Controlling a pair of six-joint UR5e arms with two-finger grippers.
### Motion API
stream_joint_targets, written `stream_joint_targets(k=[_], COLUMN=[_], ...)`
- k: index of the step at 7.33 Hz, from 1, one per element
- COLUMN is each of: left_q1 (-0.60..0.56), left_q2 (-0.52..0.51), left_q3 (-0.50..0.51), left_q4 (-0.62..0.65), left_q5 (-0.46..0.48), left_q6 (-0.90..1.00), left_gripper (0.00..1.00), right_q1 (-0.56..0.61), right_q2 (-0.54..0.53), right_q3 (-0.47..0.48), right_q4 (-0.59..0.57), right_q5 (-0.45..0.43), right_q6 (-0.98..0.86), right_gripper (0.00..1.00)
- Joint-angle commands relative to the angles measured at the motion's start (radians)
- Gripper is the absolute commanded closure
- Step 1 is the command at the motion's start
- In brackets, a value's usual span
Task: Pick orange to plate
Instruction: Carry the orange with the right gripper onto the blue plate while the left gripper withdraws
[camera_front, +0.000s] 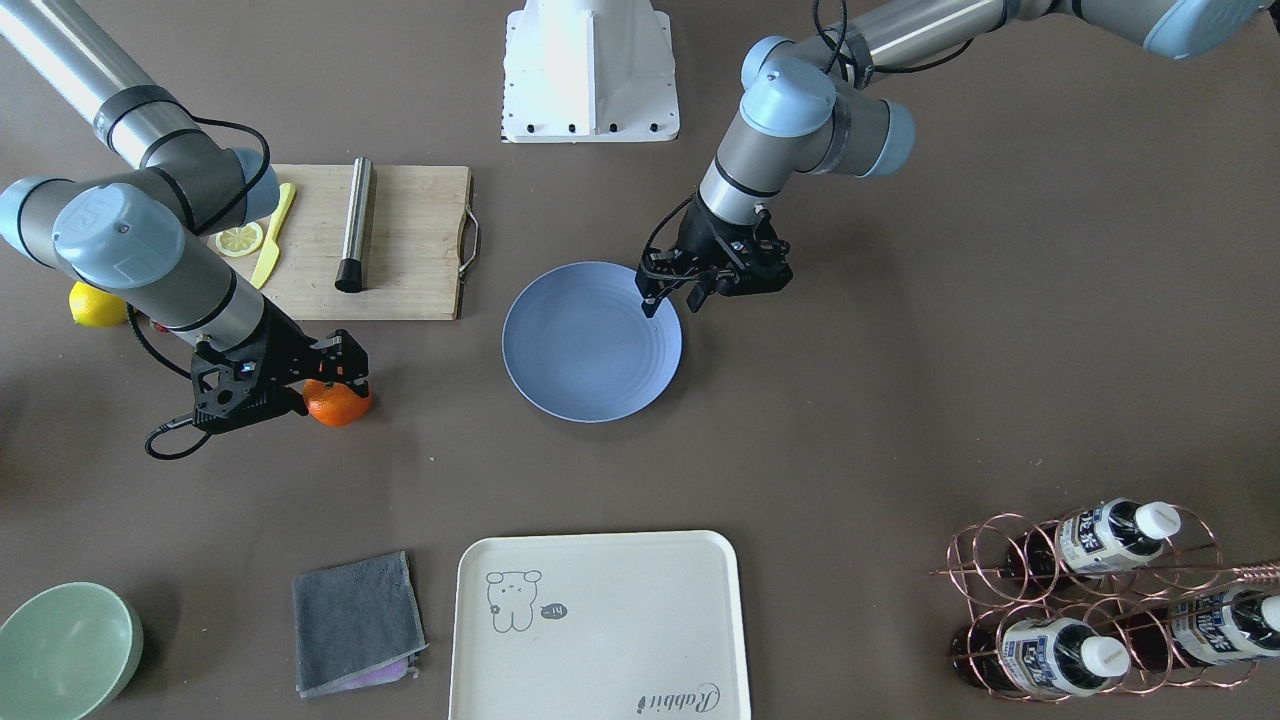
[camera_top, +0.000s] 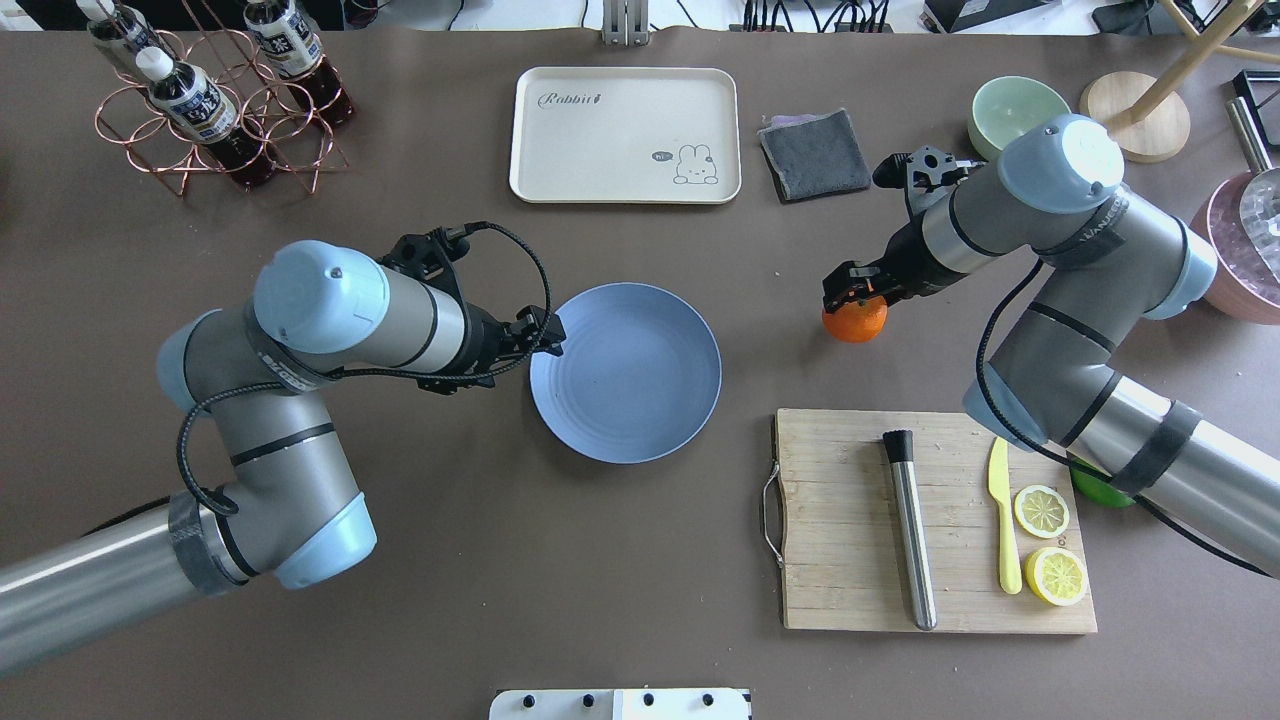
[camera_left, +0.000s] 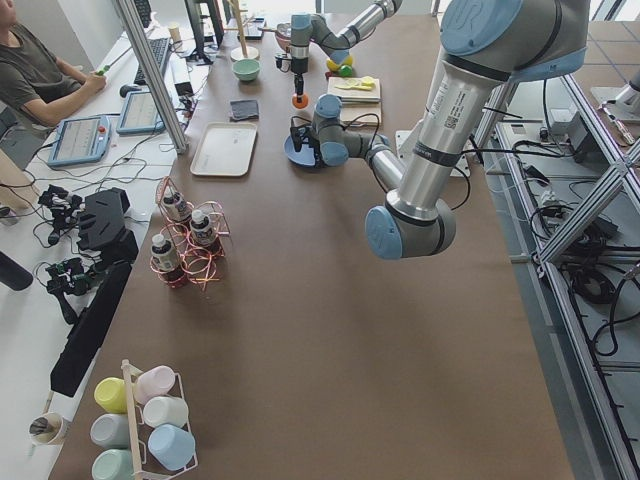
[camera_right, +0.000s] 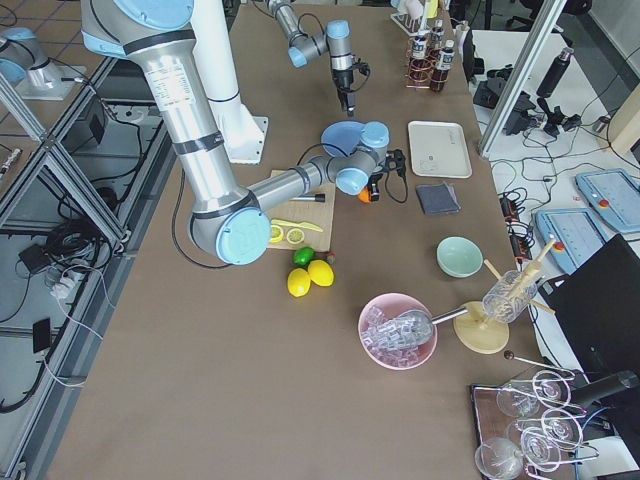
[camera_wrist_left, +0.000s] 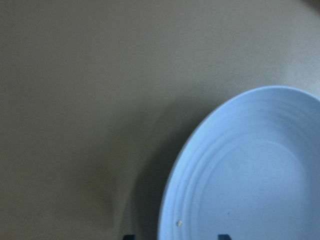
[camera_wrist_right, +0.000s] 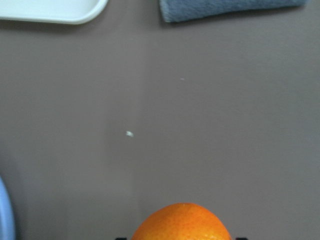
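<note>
The orange is out on the table to the right of the plate, beyond the cutting board. My right gripper comes down over it and is shut on it. In the right wrist view the orange fills the bottom edge between the two fingertips. I cannot tell whether it still touches the table. The light-blue plate lies empty at the table's middle. My left gripper hovers open over the plate's left rim and holds nothing.
A wooden cutting board near the robot carries a steel rod, a yellow knife and lemon slices. A cream tray, a grey cloth and a green bowl line the far edge. A bottle rack stands far left.
</note>
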Motion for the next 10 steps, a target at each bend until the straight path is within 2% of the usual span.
stream_joint_targets(k=[1, 2, 3, 4, 5, 7, 10], left_q1=[-0.137, -0.164, -0.184, -0.194, -0.194, -0.191, -0.189], left_q2=[0.062, 0.101, 0.131, 0.142, 0.142, 0.140, 0.139], left_q3=[-0.026, -0.036, -0.034, -0.033, -0.031, -0.034, -0.033], left_q4=[0.000, 0.001, 0.000, 0.000, 0.001, 0.000, 0.000], left_q5=[-0.154, -0.165, -0.179, -0.179, -0.177, -0.177, -0.176], left_q6=[0.115, 0.187, 0.233, 0.243, 0.243, 0.241, 0.240], left_gripper=[0.03, 0.03, 0.03, 0.03, 0.03, 0.03, 0.03], right_q1=[-0.126, -0.201, -0.262, -0.324, -0.345, -0.346, -0.332], right_q2=[0.149, 0.261, 0.312, 0.314, 0.313, 0.351, 0.348], right_q3=[0.061, 0.058, 0.054, 0.047, 0.041, -0.030, -0.058], right_q4=[-0.142, -0.247, -0.296, -0.297, -0.298, -0.291, -0.291], right_q5=[-0.123, -0.205, -0.269, -0.346, -0.383, -0.385, -0.385], right_q6=[0.174, 0.258, 0.303, 0.329, 0.337, 0.333, 0.320], right_gripper=[1.00, 1.00, 1.00, 1.00, 1.00, 1.00, 1.00])
